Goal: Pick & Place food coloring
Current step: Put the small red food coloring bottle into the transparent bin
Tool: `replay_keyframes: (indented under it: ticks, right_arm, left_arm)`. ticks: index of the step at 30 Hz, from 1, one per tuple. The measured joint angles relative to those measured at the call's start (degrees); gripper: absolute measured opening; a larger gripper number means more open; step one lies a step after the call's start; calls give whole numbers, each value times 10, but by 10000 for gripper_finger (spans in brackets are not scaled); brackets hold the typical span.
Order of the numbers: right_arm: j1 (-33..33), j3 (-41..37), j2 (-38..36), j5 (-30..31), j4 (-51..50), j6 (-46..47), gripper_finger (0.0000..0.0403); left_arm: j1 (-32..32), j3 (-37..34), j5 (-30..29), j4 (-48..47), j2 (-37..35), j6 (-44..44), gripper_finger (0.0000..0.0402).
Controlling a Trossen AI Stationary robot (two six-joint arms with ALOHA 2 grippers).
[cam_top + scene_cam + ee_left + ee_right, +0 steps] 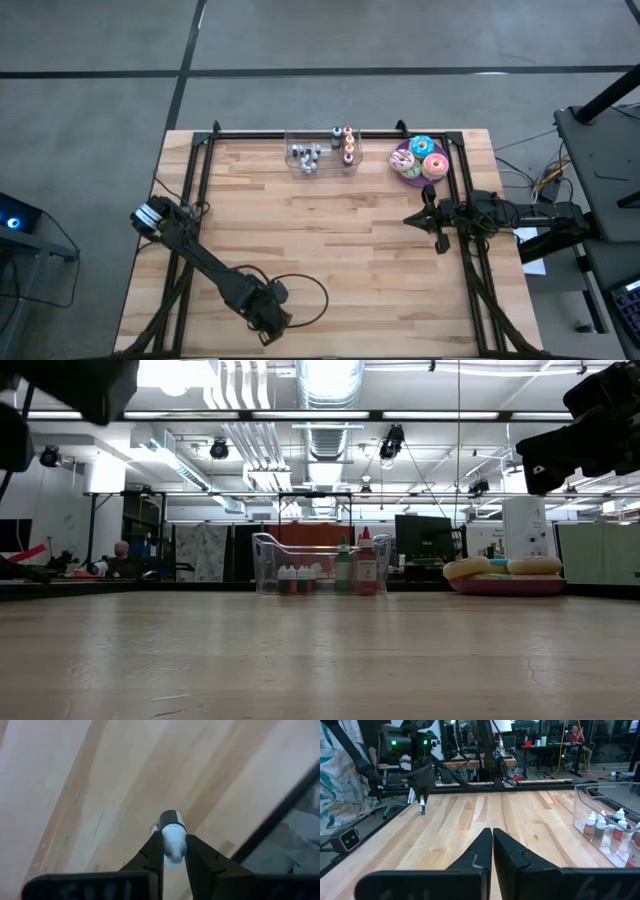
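Observation:
My left gripper is near the table's near edge, left of the middle, shut on a tiny food coloring bottle with a white cap and a dark body. It also shows far off in the right wrist view. More tiny food coloring bottles stand upright on the floor of a clear bin at the far edge, beside two taller bottles. My right gripper is shut and empty over the table's right part, pointing toward the left edge. My left gripper pinches the bottle's white cap between its two fingers, coming from above and pointing down. The bottle hangs upright below the fingers, dark body down. Whether its lower end touches the table, I cannot tell.
A purple plate with frosted doughnuts sits at the far right, next to the bin. Tiny white-capped bottles stand in the bin's left part. A black cable loops by my left arm. The wooden table is bare in its middle.

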Motion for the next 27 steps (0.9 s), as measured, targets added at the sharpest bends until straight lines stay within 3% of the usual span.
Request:
replay_keyframes:
  ticks: [16,27]
  right_arm:
    - [0,0,0,0,0,0,9]
    - [0,0,0,0,0,0,9]
  left_arm:
    - [47,16,-31,-99,-83,168,31]
    - [149,15,-36,-114,-107,289,32]
